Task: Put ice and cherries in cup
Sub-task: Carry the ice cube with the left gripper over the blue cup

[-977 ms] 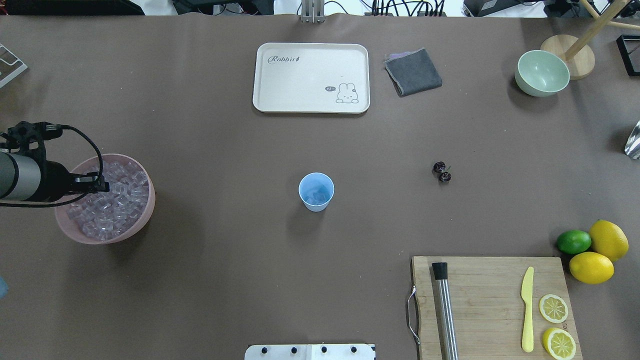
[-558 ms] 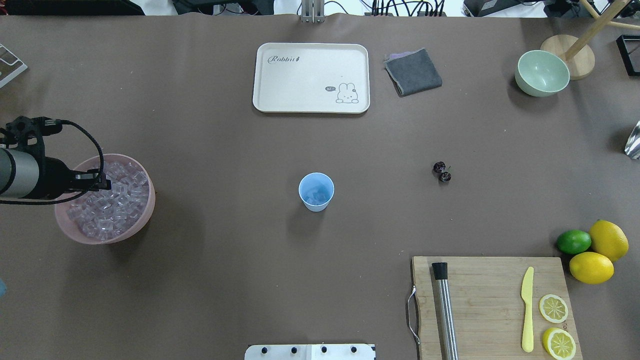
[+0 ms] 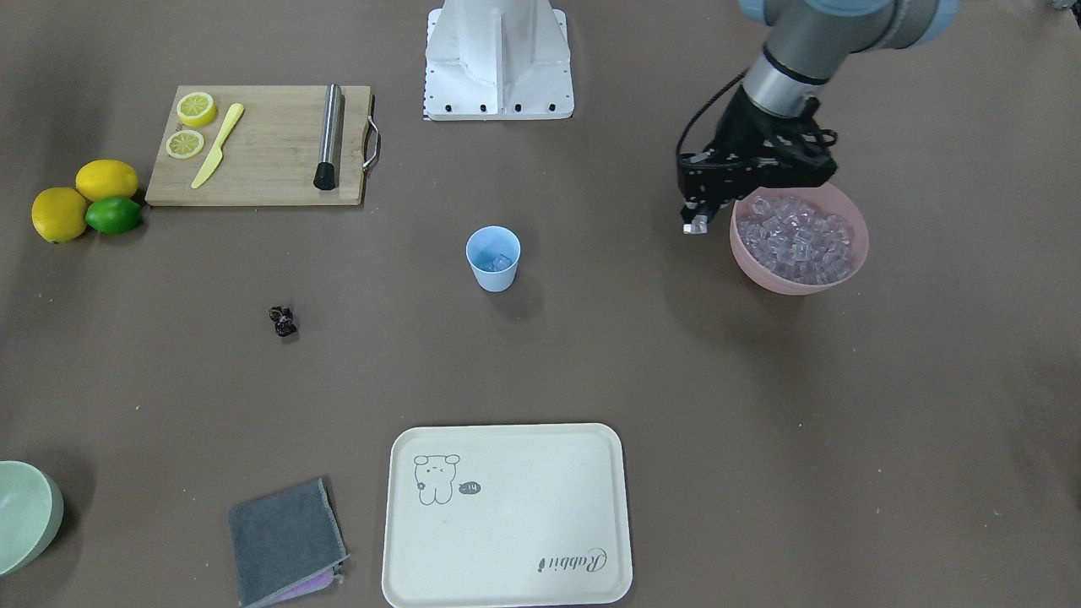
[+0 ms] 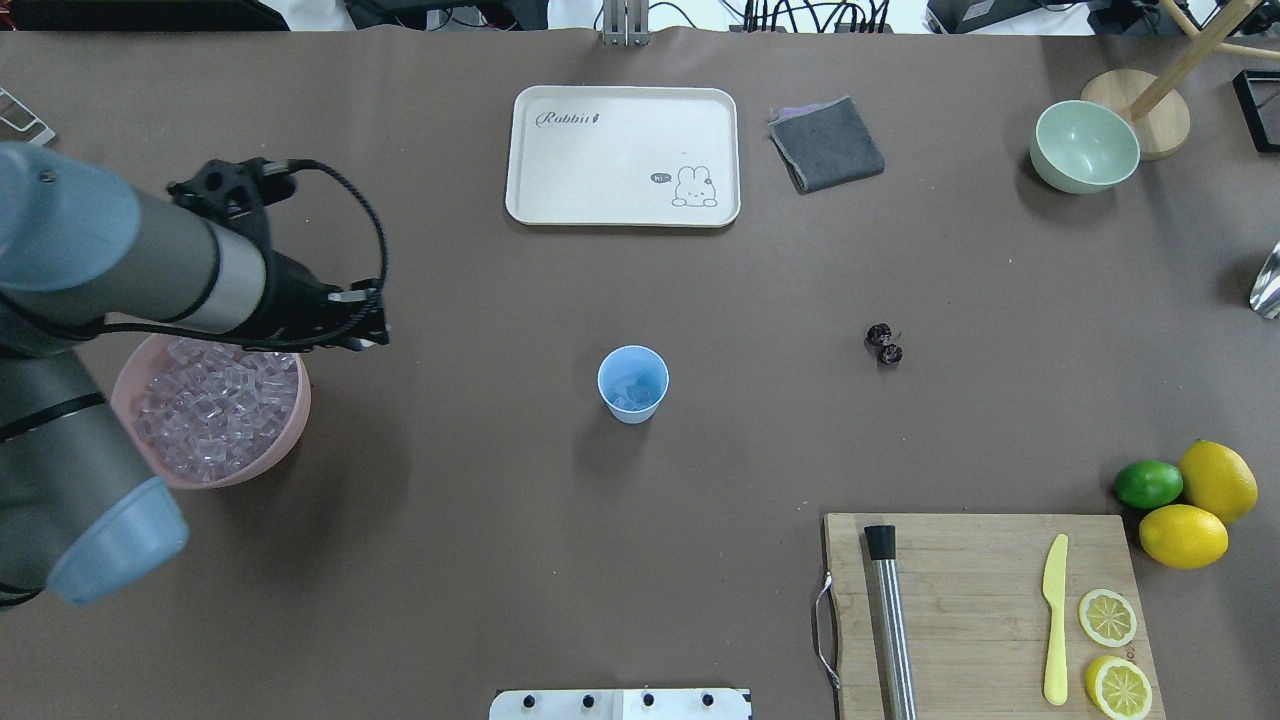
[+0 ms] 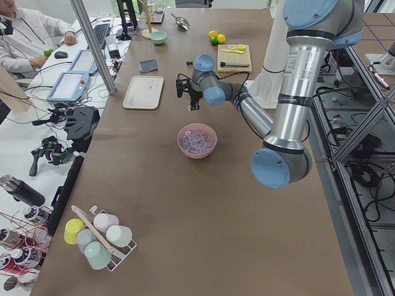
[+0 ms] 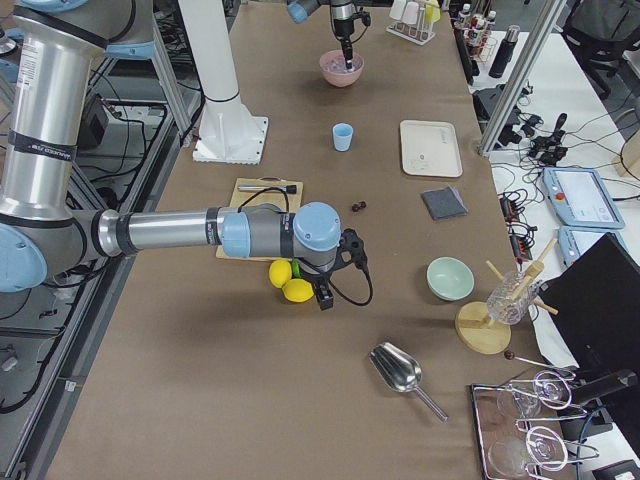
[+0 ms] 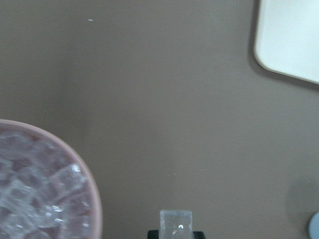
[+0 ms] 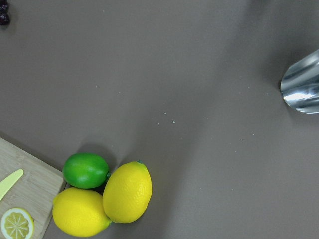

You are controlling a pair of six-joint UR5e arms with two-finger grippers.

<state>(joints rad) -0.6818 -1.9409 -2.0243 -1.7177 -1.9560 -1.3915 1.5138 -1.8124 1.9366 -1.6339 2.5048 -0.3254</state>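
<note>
left gripper [image 3: 698,221]: a single ice cube [image 7: 175,224] is pinched between its fingertips, and it is held raised just beside the rim of the pink bowl [image 4: 300,420]
pink bowl: it is filled with a heap of ice [image 4: 210,410], so plenty is left to be drawn from
cup [image 3: 493,279]: the light-blue tumbler is stood upright mid-table, well apart from the left gripper; a few clear cubes can be made out at its bottom, so the ice part is judged begun but not finished
step in hand: the pinched cube is judged to be meant for the cup; it is yet to be carried over the mouth and let go
cherries [image 4: 884,344]: they are laid on the bare table, well apart from the cup, on the side away from the pink bowl; none is seen in the cup, so that part is judged wholly left
right gripper [image 6: 326,296]: it is hung above the lemons [image 8: 127,191] and lime [image 8: 86,170] at the far end; whether its fingers are spread or pressed together cannot be told
</note>
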